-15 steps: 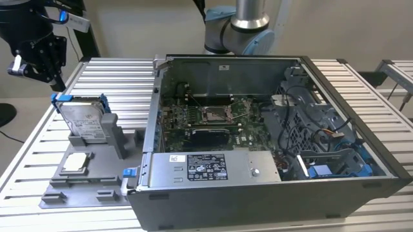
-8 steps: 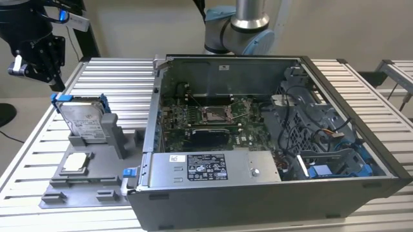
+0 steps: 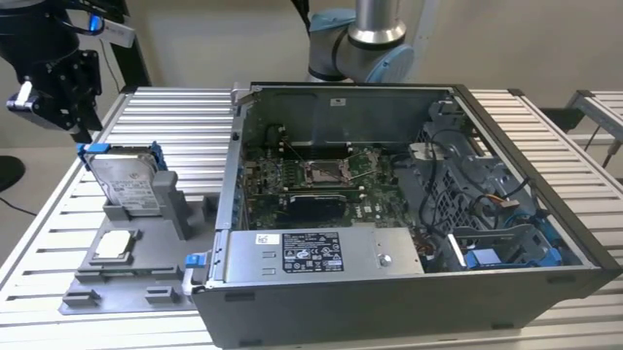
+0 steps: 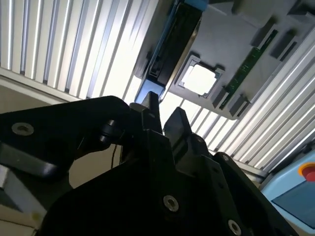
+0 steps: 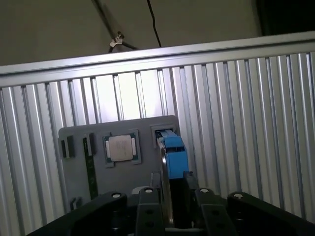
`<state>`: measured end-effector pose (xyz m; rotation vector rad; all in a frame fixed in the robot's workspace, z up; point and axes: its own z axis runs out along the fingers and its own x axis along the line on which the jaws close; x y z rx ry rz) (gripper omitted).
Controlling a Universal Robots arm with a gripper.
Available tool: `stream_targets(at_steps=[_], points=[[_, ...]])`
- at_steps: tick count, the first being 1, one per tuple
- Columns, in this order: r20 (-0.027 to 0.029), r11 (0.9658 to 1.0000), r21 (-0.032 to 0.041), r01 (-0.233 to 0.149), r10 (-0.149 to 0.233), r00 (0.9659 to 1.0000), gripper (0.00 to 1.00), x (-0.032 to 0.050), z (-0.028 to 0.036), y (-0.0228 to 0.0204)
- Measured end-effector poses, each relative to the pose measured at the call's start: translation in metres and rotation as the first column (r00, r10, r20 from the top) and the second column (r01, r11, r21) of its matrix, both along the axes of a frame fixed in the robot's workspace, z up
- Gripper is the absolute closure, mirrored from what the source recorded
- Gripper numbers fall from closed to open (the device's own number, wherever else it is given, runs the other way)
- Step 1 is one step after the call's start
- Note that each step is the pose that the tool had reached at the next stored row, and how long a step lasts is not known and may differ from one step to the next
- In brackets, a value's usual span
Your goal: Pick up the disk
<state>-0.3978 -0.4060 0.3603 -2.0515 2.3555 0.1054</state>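
Observation:
The disk [image 3: 127, 179] is a silver drive with a white label and a blue carrier frame. It stands on edge in a slot of the grey holder plate [image 3: 131, 281] at the exterior view's left. My black gripper [image 3: 78, 120] hangs just above its top blue corner. The first wrist view looks down on the disk [image 5: 172, 155] edge-on, its thin edge running between my gripper's [image 5: 171, 196] two spread fingers. In the second wrist view the fingertips [image 4: 151, 110] stand apart below the dark disk edge [image 4: 172, 44]. The gripper is open and holds nothing.
A small square silver chip [image 3: 114, 244] lies in a recess of the holder plate beside the disk, with a green memory stick [image 5: 89, 167] further along. An open computer case [image 3: 389, 219] stands close on the exterior view's right. The ribbed metal table [image 3: 165, 117] lies all around.

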Motion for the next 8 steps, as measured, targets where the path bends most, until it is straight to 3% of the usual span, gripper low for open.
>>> stream_targets(at_steps=[2, 5, 6, 8], points=[[0.0131, 1.0000, -0.0001, -0.004, 0.004, 0.9999, 1.00, -0.0003, -0.0004, 0.0000], [0.0403, 0.9999, -0.0002, -0.012, 0.012, 0.9991, 1.00, -0.0023, -0.0021, 0.0000], [0.0442, 0.9999, -0.0002, -0.012, 0.012, 0.9989, 1.00, -0.0034, -0.0029, 0.0000], [0.0452, 0.9999, -0.0004, -0.013, 0.013, 0.9989, 1.00, -0.0052, -0.0048, 0.0000]])
